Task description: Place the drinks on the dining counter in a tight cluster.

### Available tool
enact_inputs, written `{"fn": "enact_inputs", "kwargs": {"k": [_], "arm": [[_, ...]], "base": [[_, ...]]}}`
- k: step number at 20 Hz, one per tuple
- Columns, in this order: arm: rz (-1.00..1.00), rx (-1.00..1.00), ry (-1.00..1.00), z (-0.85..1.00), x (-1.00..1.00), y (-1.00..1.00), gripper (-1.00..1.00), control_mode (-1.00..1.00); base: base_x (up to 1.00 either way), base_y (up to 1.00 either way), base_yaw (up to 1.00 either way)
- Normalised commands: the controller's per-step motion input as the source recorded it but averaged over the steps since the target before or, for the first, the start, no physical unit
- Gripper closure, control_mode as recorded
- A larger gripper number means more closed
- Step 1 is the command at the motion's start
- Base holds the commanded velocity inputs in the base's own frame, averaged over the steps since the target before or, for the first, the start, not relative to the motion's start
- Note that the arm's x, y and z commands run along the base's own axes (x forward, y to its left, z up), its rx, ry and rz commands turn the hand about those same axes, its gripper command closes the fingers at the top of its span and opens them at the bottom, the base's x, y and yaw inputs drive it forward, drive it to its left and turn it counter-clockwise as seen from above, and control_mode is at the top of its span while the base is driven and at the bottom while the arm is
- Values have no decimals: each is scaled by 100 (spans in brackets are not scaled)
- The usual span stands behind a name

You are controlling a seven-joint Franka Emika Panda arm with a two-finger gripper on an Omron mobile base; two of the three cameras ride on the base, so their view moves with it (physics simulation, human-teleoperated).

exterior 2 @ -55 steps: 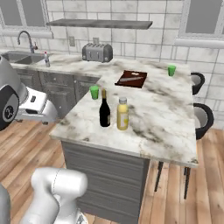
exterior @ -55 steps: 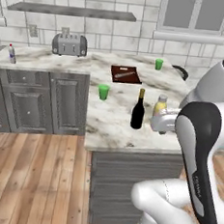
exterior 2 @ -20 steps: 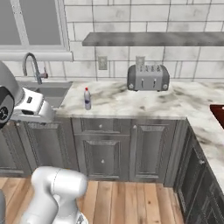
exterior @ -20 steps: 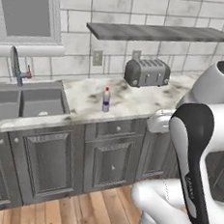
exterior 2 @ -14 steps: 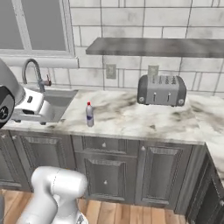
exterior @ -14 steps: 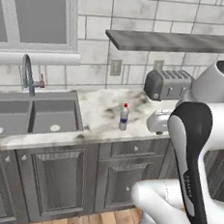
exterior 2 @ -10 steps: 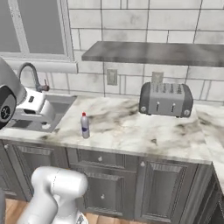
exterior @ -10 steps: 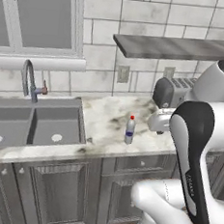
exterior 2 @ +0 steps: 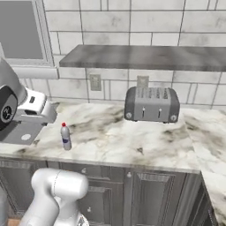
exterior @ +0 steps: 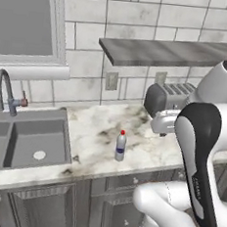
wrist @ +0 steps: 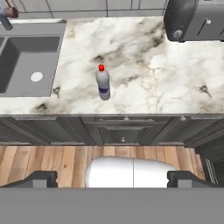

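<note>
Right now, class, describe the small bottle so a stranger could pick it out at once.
Find the marble counter between the grey sink and the toaster. Near its front edge stands the small clear bottle, upright and alone. Its red cap and blue label set it apart.

I am in a home kitchen, a rendered one: a marble counter [exterior: 98, 133] over grey panelled cabinets [exterior 2: 154, 194], a sink [exterior: 19, 141] with a curved tap [exterior: 4, 92] toward its left end, a toaster [exterior 2: 151, 104] at its back edge, pale wall tiles [exterior 2: 132, 17], a shelf [exterior 2: 145, 56], apparently a window [exterior: 24, 18], and wood flooring [wrist: 52, 162].
</note>
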Motion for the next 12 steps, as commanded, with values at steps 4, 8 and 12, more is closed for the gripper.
{"fn": "enact_inputs", "kwargs": {"k": [4, 8, 12], "arm": [[0, 0, 0, 0, 0, 0, -100, 100], [0, 0, 0, 0, 0, 0, -100, 100], [0, 0, 0, 0, 0, 0, -100, 100]], "base": [[30, 15, -48], [48, 69, -27], [42, 79, -13]]}}
